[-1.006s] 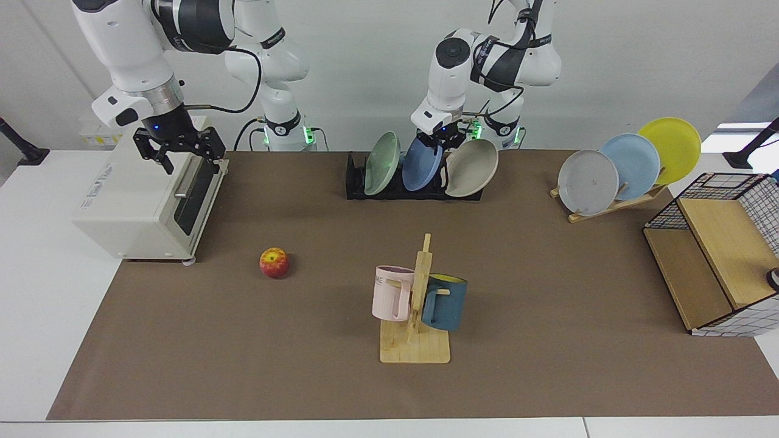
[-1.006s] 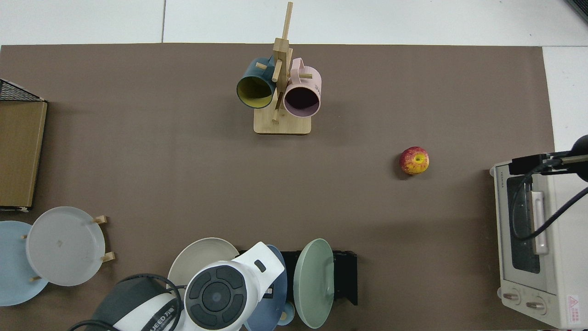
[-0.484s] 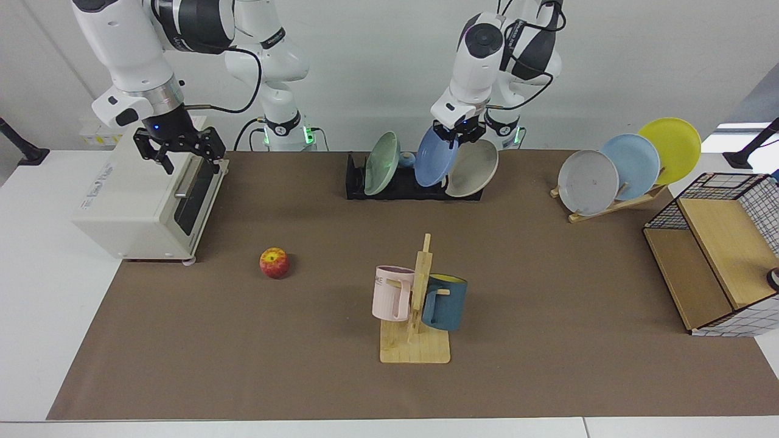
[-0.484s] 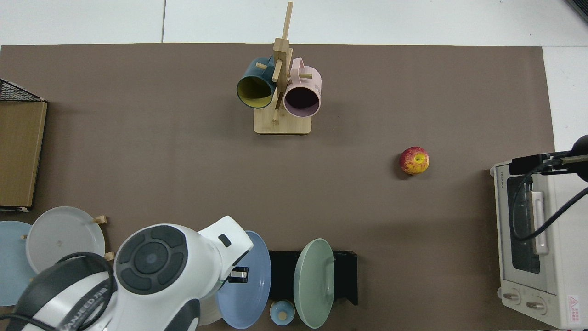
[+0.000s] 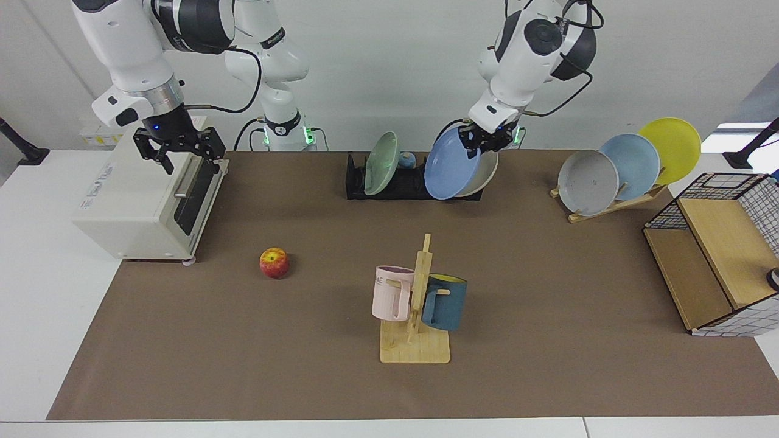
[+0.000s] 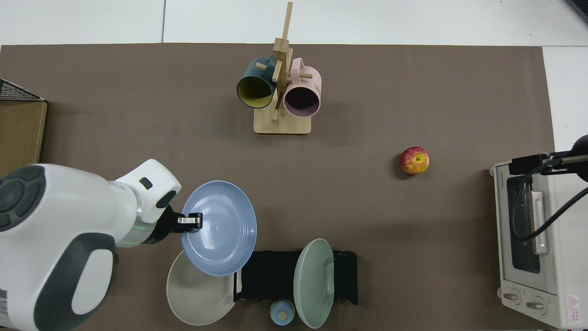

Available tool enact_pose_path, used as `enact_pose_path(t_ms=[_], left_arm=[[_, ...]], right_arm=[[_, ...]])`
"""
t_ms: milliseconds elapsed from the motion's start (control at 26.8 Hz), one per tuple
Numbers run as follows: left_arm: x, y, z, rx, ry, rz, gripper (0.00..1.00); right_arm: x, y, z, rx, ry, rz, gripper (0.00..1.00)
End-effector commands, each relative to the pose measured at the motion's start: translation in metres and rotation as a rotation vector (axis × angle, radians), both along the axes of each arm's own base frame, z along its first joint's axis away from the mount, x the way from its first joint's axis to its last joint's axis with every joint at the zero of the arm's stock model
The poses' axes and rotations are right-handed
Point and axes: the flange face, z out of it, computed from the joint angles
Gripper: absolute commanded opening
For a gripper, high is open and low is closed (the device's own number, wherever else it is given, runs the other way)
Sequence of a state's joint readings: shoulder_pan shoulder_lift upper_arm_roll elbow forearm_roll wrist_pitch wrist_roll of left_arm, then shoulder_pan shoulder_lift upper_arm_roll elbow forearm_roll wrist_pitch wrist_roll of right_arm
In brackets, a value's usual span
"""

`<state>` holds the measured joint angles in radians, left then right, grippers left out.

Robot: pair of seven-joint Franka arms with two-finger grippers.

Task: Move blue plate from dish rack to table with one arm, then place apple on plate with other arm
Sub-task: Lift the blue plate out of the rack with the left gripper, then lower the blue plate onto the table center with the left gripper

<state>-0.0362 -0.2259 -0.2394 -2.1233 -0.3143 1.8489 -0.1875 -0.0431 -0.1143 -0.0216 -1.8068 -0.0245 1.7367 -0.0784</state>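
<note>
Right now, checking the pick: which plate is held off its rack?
The blue plate, pinched at its rim by the left gripper; every other plate sits racked.

A plain white wall [image 5: 377, 67] runs behind the bench, evenly lit. At the far corner a slanted grey panel [image 5: 758, 97] meets it, with a bright patch [image 5: 739, 129] just beneath.

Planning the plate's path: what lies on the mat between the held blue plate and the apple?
Only bare mat, seen in the top view, between the blue plate and apple.
</note>
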Motion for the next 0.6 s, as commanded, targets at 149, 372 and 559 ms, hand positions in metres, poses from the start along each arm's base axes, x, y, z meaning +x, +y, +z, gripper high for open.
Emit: enact_pose_path(t_ms=[149, 372, 559], left_arm=[[0.069, 0.003, -0.068, -0.182, -0.054, 0.078, 0.0], [0.079, -0.005, -0.111, -0.242, -0.039, 0.052, 0.0], [0.081, -0.03, -0.13, -0.279, -0.056, 0.047, 0.0]], right_arm=[[0.001, 0.002, 0.001, -0.004, -0.016, -0.007, 1.0], [0.001, 0.002, 0.001, -0.004, -0.014, -0.007, 1.0], [0.0, 0.002, 0.002, -0.002, -0.016, -0.007, 1.0]])
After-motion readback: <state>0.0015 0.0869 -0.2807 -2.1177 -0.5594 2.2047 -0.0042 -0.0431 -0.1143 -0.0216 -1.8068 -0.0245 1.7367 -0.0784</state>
